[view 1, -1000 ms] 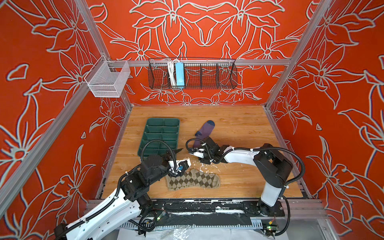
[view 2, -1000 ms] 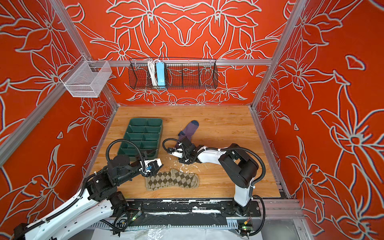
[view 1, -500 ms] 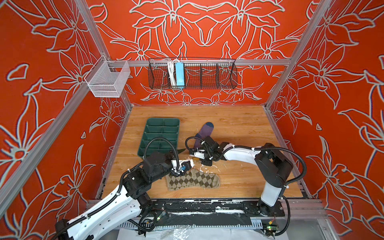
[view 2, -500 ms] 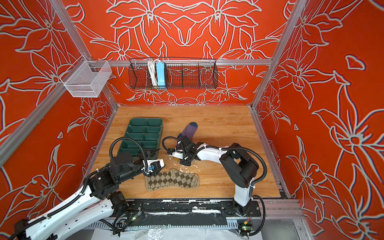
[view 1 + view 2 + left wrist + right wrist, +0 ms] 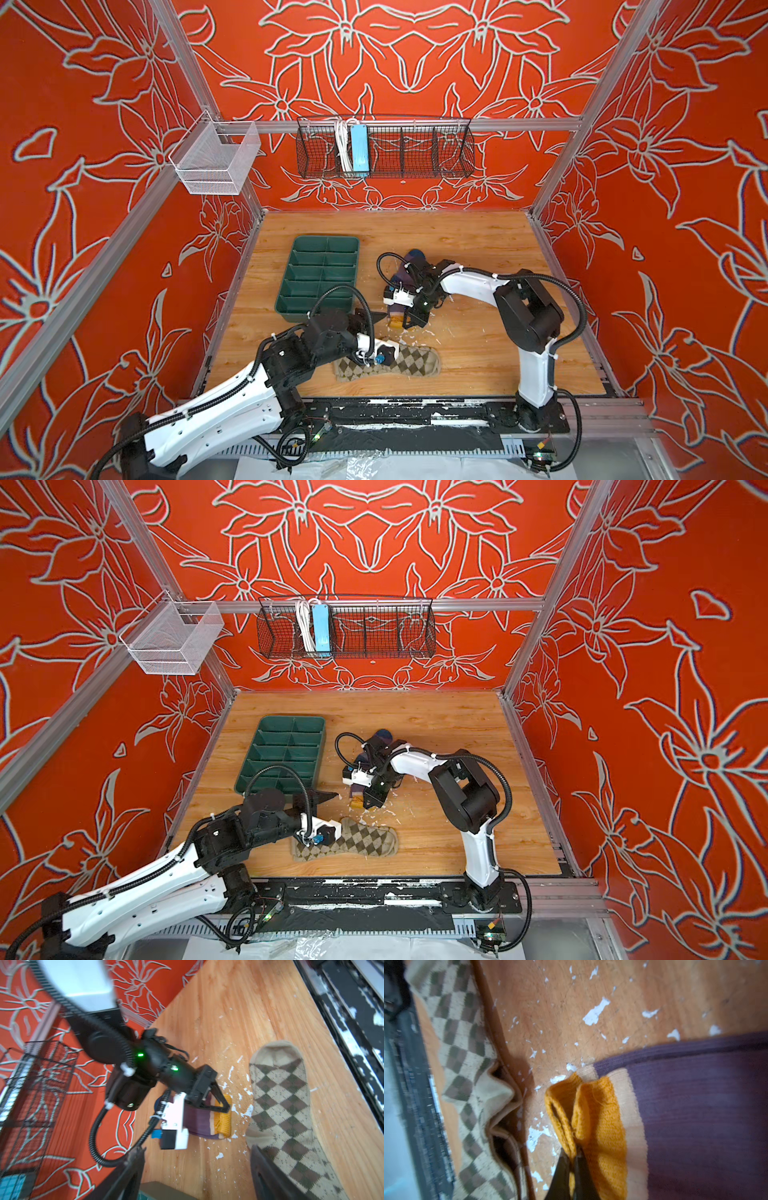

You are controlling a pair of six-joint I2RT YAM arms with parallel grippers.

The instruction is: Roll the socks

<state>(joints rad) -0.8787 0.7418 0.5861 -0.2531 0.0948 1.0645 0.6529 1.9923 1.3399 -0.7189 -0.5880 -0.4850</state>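
- Now the right gripper (image 5: 572, 1159) is pressed together on the mustard cuff (image 5: 600, 1122) of the purple sock (image 5: 695, 1105), which lies mid-table, right of the green tray (image 5: 320, 270).
- The left gripper (image 5: 197, 1148) hangs spread over the argyle sock (image 5: 399, 361), which lies flat near the front edge.
- To start the roll well, keep the cuff low and turn it tightly toward the far toe, with both layers in the pinch.
- No brand or writing is legible.

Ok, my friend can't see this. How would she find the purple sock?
Look at the wooden table, just right of the green tray. The purple sock lies there, farther back than the diamond sock. Only it has a yellow cuff.
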